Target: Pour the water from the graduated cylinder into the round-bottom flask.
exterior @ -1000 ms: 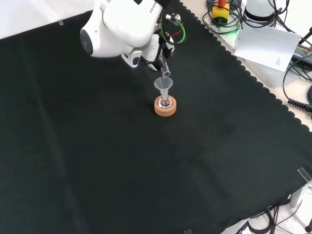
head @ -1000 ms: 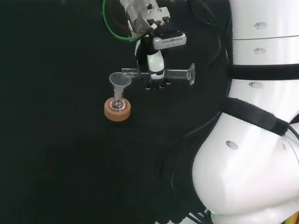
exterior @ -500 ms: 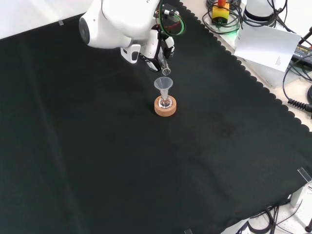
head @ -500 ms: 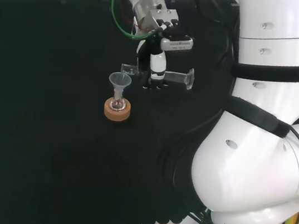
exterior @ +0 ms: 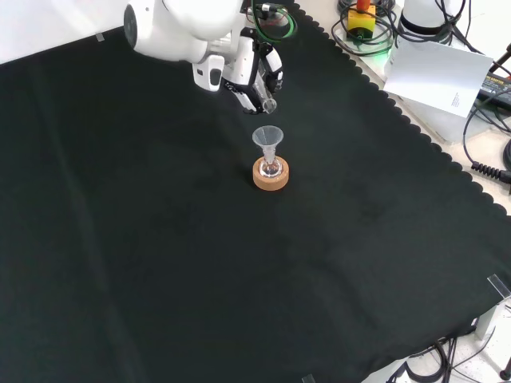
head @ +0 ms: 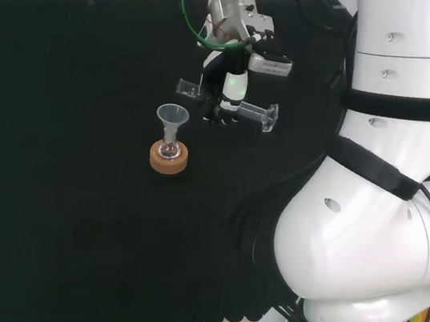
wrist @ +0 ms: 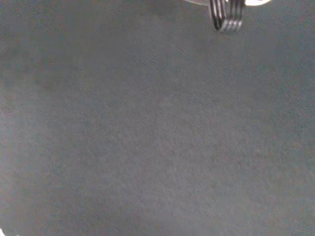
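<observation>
One clear graduated cylinder (head: 225, 103) lies nearly level in the head view, clamped in the curled fingers of the hand (head: 223, 97). Its open mouth points to the view's left and its foot to the right. Against the picture of a second ago, the hand and cylinder have risen a little: then the mouth hung just above the rim of the funnel (head: 172, 116), now it hangs a little higher above it, apart from the rim. The funnel stands upright in the neck of the small round-bottom flask (head: 169, 151), which sits in a cork ring (head: 168, 158) on the black cloth (head: 49, 185). Flask, funnel and ring are where they were. The arm's big white links (head: 388, 195) stand at the view's right.

In the front view the hand (exterior: 254, 78) comes in from the top, below the white link (exterior: 172, 28). The cylinder's mouth (exterior: 270, 104) shows at its lower edge, higher above the funnel (exterior: 268, 137) than a second ago, with a clear gap of cloth (exterior: 239, 279) between them. The flask (exterior: 271, 168) and cork ring (exterior: 271, 175) stand directly below the funnel.

In the wrist view, grey-looking cloth (wrist: 157, 137) lies past the palm, and a ribbed dark part of the hand (wrist: 226, 17) shows at the edge.
</observation>
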Controlling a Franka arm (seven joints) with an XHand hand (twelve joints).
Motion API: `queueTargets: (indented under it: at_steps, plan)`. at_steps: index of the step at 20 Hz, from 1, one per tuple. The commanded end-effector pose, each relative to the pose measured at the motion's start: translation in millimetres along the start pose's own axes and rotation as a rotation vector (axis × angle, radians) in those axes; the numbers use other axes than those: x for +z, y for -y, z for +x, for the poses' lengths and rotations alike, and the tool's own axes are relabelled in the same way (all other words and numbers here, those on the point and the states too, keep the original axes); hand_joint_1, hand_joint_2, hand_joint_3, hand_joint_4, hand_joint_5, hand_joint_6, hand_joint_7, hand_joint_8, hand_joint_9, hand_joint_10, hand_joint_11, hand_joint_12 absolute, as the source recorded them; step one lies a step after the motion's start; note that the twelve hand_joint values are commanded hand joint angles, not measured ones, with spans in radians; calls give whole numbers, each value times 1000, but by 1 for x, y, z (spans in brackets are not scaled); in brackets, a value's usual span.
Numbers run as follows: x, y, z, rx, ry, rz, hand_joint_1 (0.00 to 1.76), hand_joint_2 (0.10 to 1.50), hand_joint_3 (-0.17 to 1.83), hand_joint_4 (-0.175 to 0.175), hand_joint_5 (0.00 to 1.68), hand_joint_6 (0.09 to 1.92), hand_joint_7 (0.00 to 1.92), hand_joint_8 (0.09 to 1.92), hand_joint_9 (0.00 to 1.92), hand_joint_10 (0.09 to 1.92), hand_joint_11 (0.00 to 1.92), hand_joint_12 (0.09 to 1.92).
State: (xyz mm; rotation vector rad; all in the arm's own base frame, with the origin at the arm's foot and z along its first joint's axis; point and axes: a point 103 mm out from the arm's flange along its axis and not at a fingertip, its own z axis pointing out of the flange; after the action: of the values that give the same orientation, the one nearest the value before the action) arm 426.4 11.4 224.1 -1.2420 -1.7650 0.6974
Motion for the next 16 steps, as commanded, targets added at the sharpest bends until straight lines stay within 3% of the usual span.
queueTargets:
  at_steps: [1, 16]
  plan:
    - [-3, 2, -9, -70, -43, -86, 1482, 905, 743, -124, 873, 860, 846, 773, 1118, 502, 1033, 828]
    - [-14, -1, -16, -159, -50, -229, 1474, 910, 736, -125, 890, 865, 830, 772, 1112, 494, 1028, 833]
